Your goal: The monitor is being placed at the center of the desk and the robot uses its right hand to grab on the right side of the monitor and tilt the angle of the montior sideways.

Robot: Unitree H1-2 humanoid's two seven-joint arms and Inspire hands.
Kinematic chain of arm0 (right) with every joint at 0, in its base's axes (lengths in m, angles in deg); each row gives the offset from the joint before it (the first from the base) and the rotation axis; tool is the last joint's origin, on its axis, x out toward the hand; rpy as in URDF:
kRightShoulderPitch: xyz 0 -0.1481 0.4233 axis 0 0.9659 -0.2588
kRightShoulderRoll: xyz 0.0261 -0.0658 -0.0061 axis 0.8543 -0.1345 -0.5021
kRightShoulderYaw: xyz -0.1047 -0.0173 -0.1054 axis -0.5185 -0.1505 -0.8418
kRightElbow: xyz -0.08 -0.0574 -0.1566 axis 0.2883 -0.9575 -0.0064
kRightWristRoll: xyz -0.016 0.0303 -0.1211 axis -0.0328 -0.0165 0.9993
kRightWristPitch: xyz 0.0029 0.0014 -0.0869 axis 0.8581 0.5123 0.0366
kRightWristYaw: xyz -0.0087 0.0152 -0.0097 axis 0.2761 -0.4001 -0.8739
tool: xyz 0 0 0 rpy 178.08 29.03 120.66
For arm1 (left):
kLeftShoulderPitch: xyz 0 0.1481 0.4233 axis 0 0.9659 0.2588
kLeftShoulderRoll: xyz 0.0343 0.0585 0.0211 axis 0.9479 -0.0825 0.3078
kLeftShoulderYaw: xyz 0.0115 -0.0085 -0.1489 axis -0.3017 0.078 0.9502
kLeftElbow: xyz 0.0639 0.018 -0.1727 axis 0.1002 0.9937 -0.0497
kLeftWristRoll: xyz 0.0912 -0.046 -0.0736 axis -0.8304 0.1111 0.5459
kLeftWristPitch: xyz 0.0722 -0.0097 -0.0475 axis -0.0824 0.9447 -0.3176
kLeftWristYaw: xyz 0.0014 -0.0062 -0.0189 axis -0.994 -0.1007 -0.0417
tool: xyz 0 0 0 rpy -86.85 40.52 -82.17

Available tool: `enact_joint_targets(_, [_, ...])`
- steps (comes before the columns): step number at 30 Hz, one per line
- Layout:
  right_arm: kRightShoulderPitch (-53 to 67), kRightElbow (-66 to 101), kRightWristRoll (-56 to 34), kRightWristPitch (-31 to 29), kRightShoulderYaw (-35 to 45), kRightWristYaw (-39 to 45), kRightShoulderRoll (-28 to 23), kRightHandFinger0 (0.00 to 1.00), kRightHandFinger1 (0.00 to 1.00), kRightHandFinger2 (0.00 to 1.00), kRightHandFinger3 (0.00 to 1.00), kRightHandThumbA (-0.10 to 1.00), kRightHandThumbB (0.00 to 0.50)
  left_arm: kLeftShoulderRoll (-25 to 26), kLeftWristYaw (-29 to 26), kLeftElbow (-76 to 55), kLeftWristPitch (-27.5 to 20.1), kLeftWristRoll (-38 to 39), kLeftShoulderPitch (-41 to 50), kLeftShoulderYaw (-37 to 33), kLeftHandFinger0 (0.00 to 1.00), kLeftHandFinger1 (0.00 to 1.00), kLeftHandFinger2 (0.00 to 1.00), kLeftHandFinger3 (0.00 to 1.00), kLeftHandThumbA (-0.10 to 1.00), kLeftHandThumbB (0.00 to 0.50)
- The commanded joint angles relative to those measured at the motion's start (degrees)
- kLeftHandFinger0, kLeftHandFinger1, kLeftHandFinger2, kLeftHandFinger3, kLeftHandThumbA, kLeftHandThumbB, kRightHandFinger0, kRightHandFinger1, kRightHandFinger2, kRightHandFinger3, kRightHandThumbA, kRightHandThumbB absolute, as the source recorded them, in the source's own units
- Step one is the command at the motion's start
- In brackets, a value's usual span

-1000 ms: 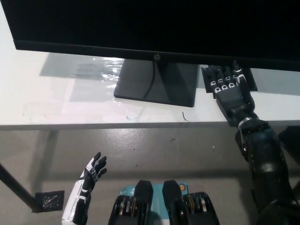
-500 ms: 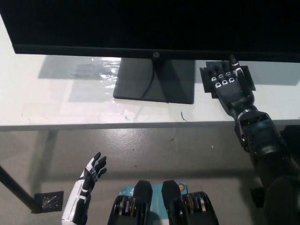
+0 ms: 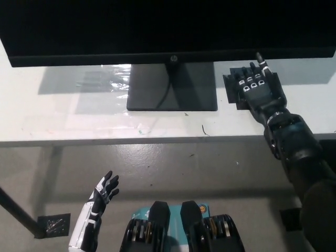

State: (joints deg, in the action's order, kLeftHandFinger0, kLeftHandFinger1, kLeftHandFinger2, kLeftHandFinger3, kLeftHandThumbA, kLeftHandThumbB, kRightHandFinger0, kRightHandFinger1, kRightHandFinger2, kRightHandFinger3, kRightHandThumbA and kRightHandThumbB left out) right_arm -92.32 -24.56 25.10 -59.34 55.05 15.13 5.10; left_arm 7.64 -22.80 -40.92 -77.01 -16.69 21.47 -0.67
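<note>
The wide black flat-panel monitor (image 3: 157, 29) stands on its dark rectangular base (image 3: 172, 87) near the middle of the white counter (image 3: 63, 118), its lower bezel running almost parallel to the counter's front edge. The black right robot hand (image 3: 258, 88) lies over the counter toward its right end, fingers spread and stretched toward the bezel's underside, gripping nothing; whether the fingertips touch the screen edge cannot be told.

The main risk, as I judge it, is a push without a grip. Extended fingers could slide along the smooth bezel, or shove the whole stand across the counter instead of swivelling the screen. Too hard a push near the lower edge could rock the base.

Compared with a second ago, the bezel sloped down toward the right and now sits level, and the base has squared up with the counter. The right robot hand has shifted slightly further right and toward the back edge. The white left robot hand (image 3: 103, 192) stays low beside the robot, below the front edge, open and idle.
</note>
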Motion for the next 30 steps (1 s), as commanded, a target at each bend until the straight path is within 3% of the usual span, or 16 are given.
enact_joint_targets(1, [-10.6, 0.8, 1.9, -1.6, 0.6, -1.8, -0.4, 1.0, 1.0, 1.0, 1.0, 1.0, 0.323, -0.3, 1.0, -0.8, -2.2, 0.4, -0.1, 0.2, 1.0, 1.0, 1.0, 1.0, 1.0, 0.334])
enact_joint_targets(12, [-13.0, 0.0, 3.1, -2.0, 0.7, -3.3, -0.6, 1.0, 1.0, 1.0, 1.0, 1.0, 0.303, -0.4, 0.9, -0.6, -2.2, -0.1, -0.2, -0.3, 1.0, 1.0, 1.0, 1.0, 1.0, 0.318])
enact_joint_targets(14, [-10.9, 1.5, 3.2, -1.6, 0.7, -1.4, 0.0, 1.0, 1.0, 1.0, 1.0, 1.0, 0.353, -0.3, 0.8, -0.7, -2.2, -0.2, -0.4, -0.4, 1.0, 1.0, 1.0, 1.0, 1.0, 0.33])
enact_joint_targets(18, [-10.2, 2.2, 3.4, -1.5, 0.7, -0.8, 0.3, 1.0, 1.0, 1.0, 1.0, 1.0, 0.355, -0.2, 1.0, -0.7, -2.2, 0.0, -0.4, -0.4, 1.0, 1.0, 1.0, 1.0, 1.0, 0.33])
enact_joint_targets(19, [-3.8, 13.1, 4.2, 0.6, -1.9, 2.8, 3.1, 1.0, 1.0, 1.0, 1.0, 1.0, 0.304, 0.1, 1.8, -0.2, -2.2, 0.9, -1.2, 0.1, 1.0, 1.0, 1.0, 1.0, 1.0, 0.331])
enact_joint_targets(21, [4.8, 30.0, 4.0, 5.3, -5.1, 2.8, 6.5, 1.0, 1.0, 1.0, 1.0, 1.0, 0.308, 0.3, 2.0, -0.3, -2.2, 0.9, -1.2, 0.1, 1.0, 1.0, 1.0, 1.0, 1.0, 0.314])
enact_joint_targets(22, [5.0, 30.7, 3.9, 5.6, -5.3, 2.4, 6.6, 1.0, 1.0, 1.0, 1.0, 1.0, 0.308, 0.3, 2.1, -0.3, -2.2, 0.9, -1.2, 0.2, 1.0, 1.0, 1.0, 1.0, 1.0, 0.313])
enact_joint_targets(23, [12.3, 44.6, 2.7, 9.3, -8.2, 2.7, 9.0, 1.0, 1.0, 1.0, 1.0, 1.0, 0.317, 0.3, 2.5, 0.1, -2.2, 1.5, -1.1, 0.1, 1.0, 1.0, 1.0, 1.0, 1.0, 0.317])
enact_joint_targets(26, [13.3, 46.5, 2.4, 9.9, -8.7, 2.0, 9.2, 1.0, 1.0, 1.0, 1.0, 1.0, 0.315, 0.3, 2.7, 0.1, -2.2, 1.6, -1.1, 0.2, 1.0, 1.0, 1.0, 1.0, 1.0, 0.319])
enact_joint_targets(28, [25.1, 66.0, 1.5, 13.6, -14.9, 3.9, 10.3, 1.0, 1.0, 1.0, 1.0, 1.0, 0.332, 0.2, 1.8, 0.4, -2.2, 0.6, -1.3, 0.2, 1.0, 1.0, 1.0, 1.0, 1.0, 0.318])
enact_joint_targets(30, [26.1, 67.8, 1.4, 14.0, -15.5, 3.6, 10.3, 1.0, 1.0, 1.0, 1.0, 1.0, 0.332, 0.2, 1.7, 0.5, -2.2, 0.4, -1.4, 0.1, 1.0, 1.0, 1.0, 1.0, 1.0, 0.318])
